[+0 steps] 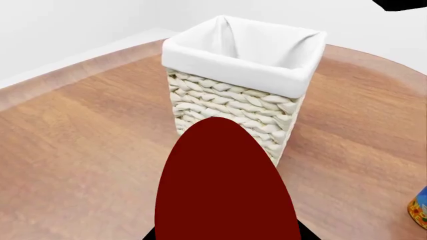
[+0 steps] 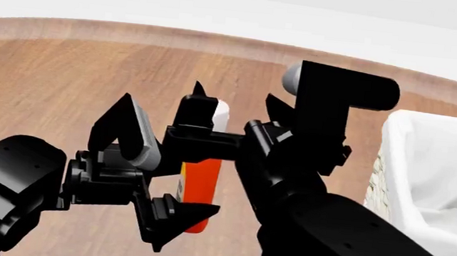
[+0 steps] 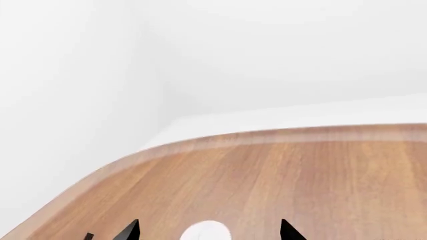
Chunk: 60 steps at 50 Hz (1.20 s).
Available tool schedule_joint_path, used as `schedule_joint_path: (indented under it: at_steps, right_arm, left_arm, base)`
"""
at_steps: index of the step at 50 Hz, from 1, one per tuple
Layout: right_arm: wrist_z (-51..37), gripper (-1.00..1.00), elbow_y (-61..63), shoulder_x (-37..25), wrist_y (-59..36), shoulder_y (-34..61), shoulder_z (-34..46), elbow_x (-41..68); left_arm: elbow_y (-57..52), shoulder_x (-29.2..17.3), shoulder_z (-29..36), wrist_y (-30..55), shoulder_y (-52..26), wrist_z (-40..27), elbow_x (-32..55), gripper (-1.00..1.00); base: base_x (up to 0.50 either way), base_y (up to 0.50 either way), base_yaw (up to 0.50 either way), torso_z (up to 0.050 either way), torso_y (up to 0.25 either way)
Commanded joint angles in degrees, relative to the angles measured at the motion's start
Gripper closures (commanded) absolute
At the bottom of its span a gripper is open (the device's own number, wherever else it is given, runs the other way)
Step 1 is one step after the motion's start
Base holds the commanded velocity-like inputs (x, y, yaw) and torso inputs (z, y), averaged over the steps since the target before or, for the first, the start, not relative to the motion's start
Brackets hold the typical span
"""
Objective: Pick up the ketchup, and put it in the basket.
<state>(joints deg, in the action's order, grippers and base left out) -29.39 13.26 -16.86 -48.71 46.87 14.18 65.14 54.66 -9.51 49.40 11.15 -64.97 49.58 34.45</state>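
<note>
The ketchup (image 2: 200, 188) is an orange-red bottle with a white cap, upright at the middle of the head view. My left gripper (image 2: 187, 213) is shut on its lower body. In the left wrist view the bottle (image 1: 227, 185) fills the foreground as a dark red shape and hides the jaws. My right gripper (image 2: 236, 97) is open, with one fingertip on each side of the white cap (image 3: 205, 233) and clear of it. The basket (image 1: 200, 52), cream wicker with a white liner, stands beyond the bottle. In the head view the basket (image 2: 393, 156) is at the right edge.
A wooden table (image 2: 49, 73) with a rounded edge carries everything, and white floor and wall lie beyond it. A blue-yellow can (image 1: 419, 207) shows at the edge of the left wrist view. My right arm's black links (image 2: 319, 231) stand between the bottle and the basket.
</note>
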Motion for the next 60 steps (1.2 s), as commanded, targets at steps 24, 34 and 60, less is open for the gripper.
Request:
schedule_joint_path:
  at_steps: [24, 34, 60]
  right_arm:
    - [2.4, -1.0, -4.9, 0.8, 0.4, 1.2, 4.7, -3.1]
    - [3.3, -1.0, -7.3, 1.2, 0.9, 1.5, 5.9, -4.4]
    - [4.6, -1.0, -11.2, 1.6, 2.5, 1.6, 7.4, -6.0]
  left_arm:
    - [-0.4, 0.2, -0.4, 0.3, 0.1, -0.1, 0.8, 1.0]
    - [0.9, 0.6, -0.4, -0.4, -0.2, 0.3, 0.7, 1.0]
    - [1.4, 0.7, 0.1, -0.9, 0.2, 0.6, 0.5, 1.0]
  base:
    - [0.0, 0.0, 0.0, 0.0, 0.0]
    - [0.0, 0.0, 0.0, 0.001, 0.001]
    - [0.0, 0.0, 0.0, 0.0, 0.0]
